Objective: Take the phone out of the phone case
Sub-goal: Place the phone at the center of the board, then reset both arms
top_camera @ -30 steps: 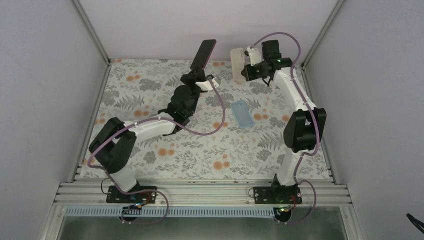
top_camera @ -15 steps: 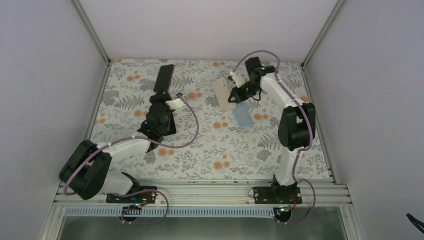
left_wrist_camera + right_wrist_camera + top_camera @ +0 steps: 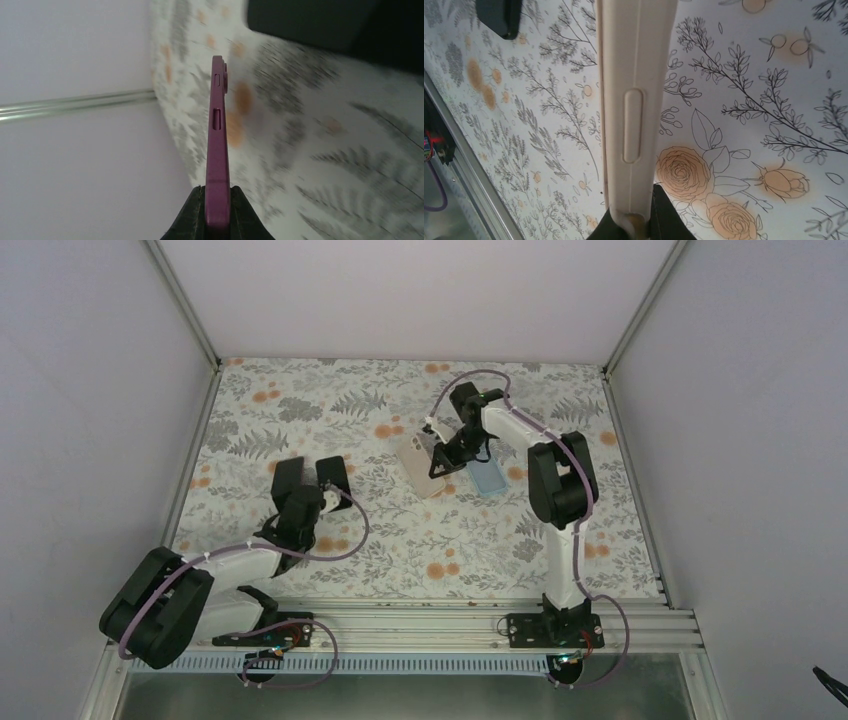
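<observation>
Phone [image 3: 218, 140], maroon and seen edge-on, sat pinched between the pressed fingers of the left gripper [image 3: 218, 194], low over the left of the floral table [image 3: 420, 550]. It was well apart from the cream case [image 3: 633, 100], clamped by the right gripper [image 3: 634, 220] mid-table. Separation looked done; laying both flat and letting go seemed next. Its long axis ran straight out from the fingers toward the wall-side table edge

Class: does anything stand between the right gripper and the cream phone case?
Nothing visible does. The right gripper is shut directly on an edge of the cream phone case. The blue slab lies flat on the table beside them, not between.
</observation>
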Robot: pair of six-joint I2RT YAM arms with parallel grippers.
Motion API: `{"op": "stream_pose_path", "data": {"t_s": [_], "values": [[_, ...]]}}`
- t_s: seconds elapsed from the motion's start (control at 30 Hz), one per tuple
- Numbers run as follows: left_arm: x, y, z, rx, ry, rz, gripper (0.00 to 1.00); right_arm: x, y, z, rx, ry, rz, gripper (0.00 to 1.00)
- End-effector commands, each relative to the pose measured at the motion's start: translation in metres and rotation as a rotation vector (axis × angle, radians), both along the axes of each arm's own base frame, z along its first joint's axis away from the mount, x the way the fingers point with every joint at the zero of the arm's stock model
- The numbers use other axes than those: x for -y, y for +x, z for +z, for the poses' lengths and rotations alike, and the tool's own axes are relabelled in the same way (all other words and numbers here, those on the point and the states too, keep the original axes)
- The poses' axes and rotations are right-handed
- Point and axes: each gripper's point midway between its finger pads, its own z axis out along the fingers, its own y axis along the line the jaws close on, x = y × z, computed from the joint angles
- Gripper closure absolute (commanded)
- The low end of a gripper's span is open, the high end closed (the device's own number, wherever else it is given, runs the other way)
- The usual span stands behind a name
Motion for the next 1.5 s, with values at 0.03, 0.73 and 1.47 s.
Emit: {"op": "stream_pose_path", "data": {"t_s": [0.03, 0.73, 1.47], "values": [[-0.013, -0.017, -0.019, -0.034, 0.002, 0.042, 0.98, -0.009, -0.002, -0.008, -0.049, 0.024, -0.003, 0.96], [0.047, -0.109, -0.055, -0.651, -0.261, -0.28, 0.12, 0.084, -0.002, -0.011, 0.165, -0.482, 0.034, 0.18], [-0.128, 0.05, 0.215, 0.138, -0.882, 0.248, 0.0, 0.315, 0.093, 0.195, 0.865, -0.56, -0.768, 0.0]]}}
